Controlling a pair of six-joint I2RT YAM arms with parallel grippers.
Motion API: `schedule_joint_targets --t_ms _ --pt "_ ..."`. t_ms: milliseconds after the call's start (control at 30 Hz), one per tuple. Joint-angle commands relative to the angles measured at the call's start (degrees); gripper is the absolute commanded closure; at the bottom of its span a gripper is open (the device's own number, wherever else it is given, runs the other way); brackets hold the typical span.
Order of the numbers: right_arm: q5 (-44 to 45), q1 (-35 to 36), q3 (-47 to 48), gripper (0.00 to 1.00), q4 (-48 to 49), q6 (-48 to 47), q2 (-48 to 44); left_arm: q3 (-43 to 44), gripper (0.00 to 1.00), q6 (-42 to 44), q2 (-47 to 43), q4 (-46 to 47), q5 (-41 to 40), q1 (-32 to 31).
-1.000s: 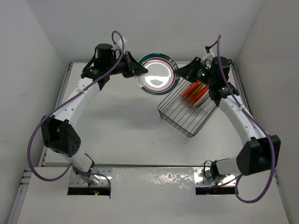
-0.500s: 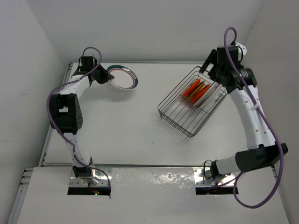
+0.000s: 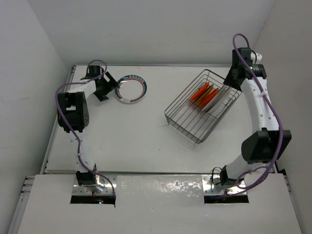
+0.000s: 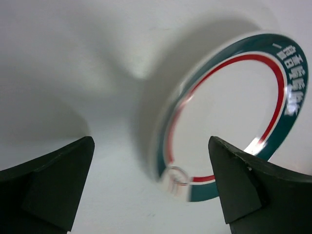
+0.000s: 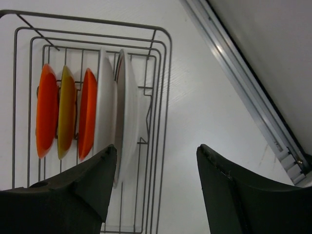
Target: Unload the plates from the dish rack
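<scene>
Lowered since before, the plate (image 3: 130, 89) lies on the counter (image 3: 141, 134) by the released left hand (image 4: 150, 141); the right hand (image 5: 156, 148), also released, hangs over the rack (image 5: 162, 73).

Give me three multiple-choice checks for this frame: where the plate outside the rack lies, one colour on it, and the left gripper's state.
1. Where is the green-rimmed plate relative to the dish rack?
A) standing inside it
B) flat on the table, to its left
C) balanced on top of it

2. What colour is the thin ring inside the plate's rim band?
A) blue
B) red
C) yellow

3. The left gripper is:
A) open, gripping nothing
B) shut on the plate
C) shut on nothing

Answers: 1 B, the top view shows it lying apart from the rack. 2 B, the left wrist view shows the red ring. 3 A, its fingers stand wide apart.
</scene>
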Motion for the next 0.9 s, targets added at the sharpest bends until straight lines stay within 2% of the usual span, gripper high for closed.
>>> schedule_joint_targets --t_ms 0,100,233,367,400,500,567,600,633,767,867 --pt "-3.2 0.3 2.5 0.35 3.1 -1.1 3.4 -0.3 0.00 0.6 -8.4 -11.2 -15.6 0.3" --pt "-4.1 0.4 -0.3 0.40 4.8 -0.3 4.8 -4.8 0.00 1.0 -18.7 -15.5 -22.2 0.3" --pt "-4.7 0.4 -3.3 0.43 7.9 1.0 6.1 -8.8 0.00 3.6 -28.0 -14.9 -19.9 0.2" --pt "-3.9 0.4 -5.2 0.59 8.3 2.6 7.3 -10.2 0.00 4.7 -34.6 -17.4 -15.5 0.1" --pt "-3.8 0.4 -6.7 0.69 8.6 3.0 6.7 -11.1 0.00 4.7 -35.6 -17.6 -14.8 0.1" --pt "-3.6 0.4 -7.9 0.86 9.7 4.8 5.9 -12.2 0.00 5.1 -38.1 -17.9 -12.8 0.0" --pt "-3.8 0.4 -7.5 0.88 9.5 5.6 6.0 -11.9 0.00 5.4 -38.6 -18.4 -12.8 0.1" --pt "-3.7 0.4 -7.1 0.95 9.2 6.3 6.2 -11.3 0.00 5.9 -38.7 -19.1 -12.8 0.1" --pt "-3.8 0.4 -6.8 0.98 8.9 6.6 6.3 -10.8 0.00 6.1 -38.6 -19.4 -12.8 0.1" --pt "-1.8 0.4 -2.6 1.00 5.4 7.5 5.6 -6.9 0.00 6.7 -38.2 -21.3 -11.3 0.1" --pt "0.6 0.4 4.4 1.00 -0.1 7.3 5.4 -4.0 0.00 7.3 -37.1 -22.0 -9.4 0.1"
